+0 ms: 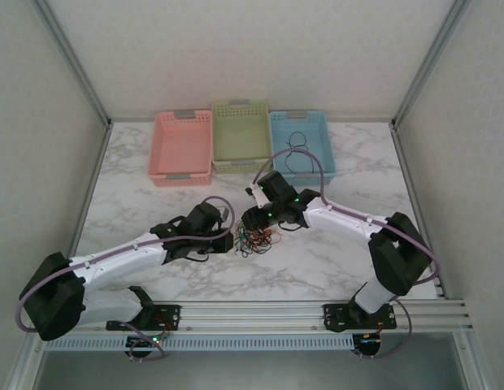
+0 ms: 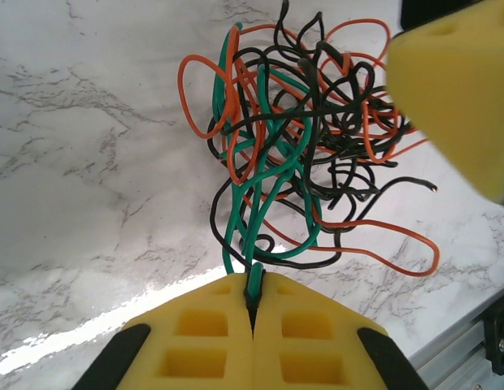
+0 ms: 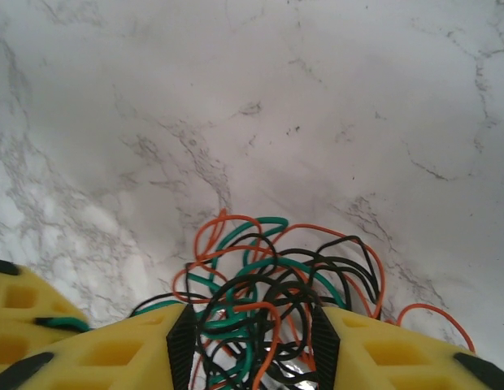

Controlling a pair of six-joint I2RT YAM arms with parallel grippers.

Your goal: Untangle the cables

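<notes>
The cables [image 1: 254, 240], a red-orange, green and black tangle, lie on the marble desk [image 1: 138, 207] between the two hands. The left hand [image 2: 254, 294] is pinched shut on a green cable [image 2: 254, 272] that runs from its fingertips straight into the tangle. The right hand [image 3: 252, 345] stands open, one finger either side of the tangle's edge.

- Table [image 1: 333, 264]: white marble-look top w/ grey veins; glossy, bright glare strip [image 2: 89, 325] in left wrist view.
- Walls: back [image 1: 252, 49], left [image 1: 32, 162], right [image 1: 471, 146]. Pale textured panels, plain.
- Corner posts: aluminium, left [image 1: 73, 61] & right [image 1: 428, 61].
- Near edge: slotted aluminium rail [image 1: 260, 313]; grey surface [image 1: 252, 366] below.
- Light: even, soft.
</notes>
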